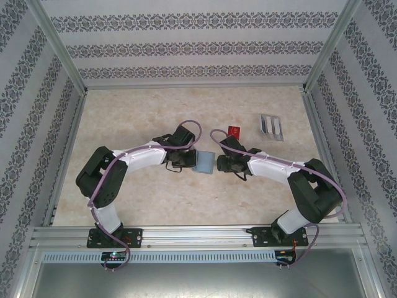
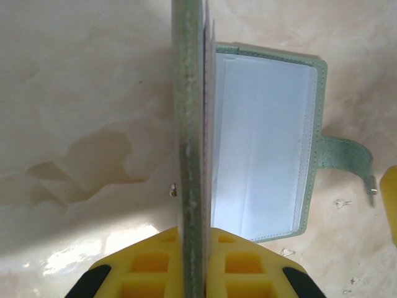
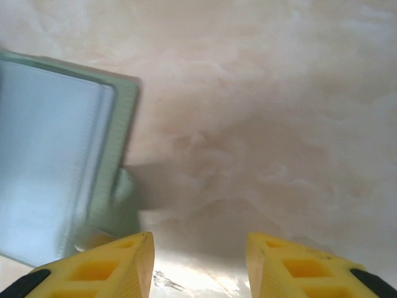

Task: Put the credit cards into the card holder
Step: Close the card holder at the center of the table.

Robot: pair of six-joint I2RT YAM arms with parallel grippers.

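Observation:
The grey-green card holder [image 1: 203,162] sits open at mid-table between both grippers. My left gripper [image 2: 193,233] is shut on one leaf [image 2: 189,124], holding it upright and edge-on. The other leaf [image 2: 267,143] lies flat, its clear pockets showing no card, and its snap strap [image 2: 347,161] sticks out to the right. My right gripper [image 3: 198,261] hangs open just right of the holder [image 3: 56,155], with bare table between its fingers. From above, the left gripper [image 1: 186,160] and right gripper [image 1: 218,162] face each other across the holder. One red credit card [image 1: 234,130] lies behind the right gripper.
A clear plastic slotted stand [image 1: 271,126] lies at the back right of the marble-patterned table [image 1: 142,112]. Metal frame rails [image 1: 62,49] and patterned walls close in the sides and back. A yellow corner [image 2: 391,192] pokes in at the left wrist view's right edge.

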